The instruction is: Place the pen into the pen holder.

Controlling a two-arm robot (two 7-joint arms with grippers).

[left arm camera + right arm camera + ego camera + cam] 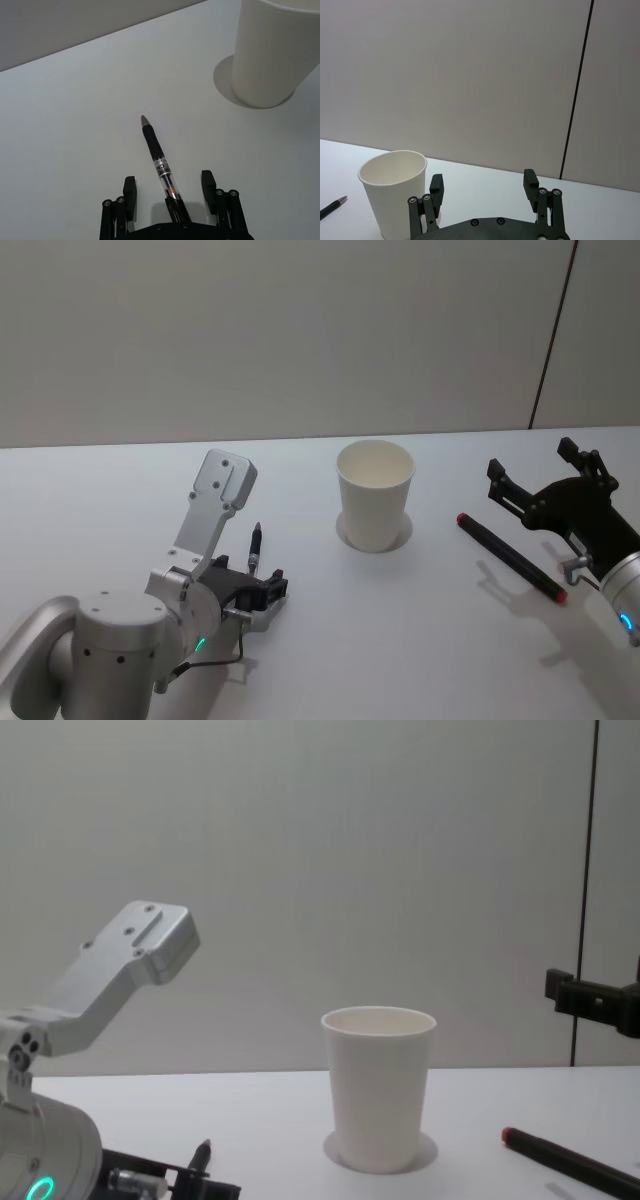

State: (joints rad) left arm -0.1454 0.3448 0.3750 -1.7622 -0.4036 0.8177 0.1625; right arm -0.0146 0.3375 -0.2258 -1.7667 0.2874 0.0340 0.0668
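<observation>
Slim black pen [156,155] with clear barrel, lying left of white paper pen holder [375,500], between spread-open left end effector [169,180], right end effector [483,178] open, right of holder

In the left wrist view, the rear end of the slim black pen with a clear barrel [157,157] is hidden from you under the body of the left gripper [168,181]. You cannot tell whether it touches, and the barrel's print is too small to read. The plain white paper cup [265,55] is cut by the top and right edges there. From the chest, the black marker with red ends [565,1162] runs off at the lower right corner. In the right wrist view, the cup's base drops below the frame, partly behind a finger of the right gripper [483,178].
</observation>
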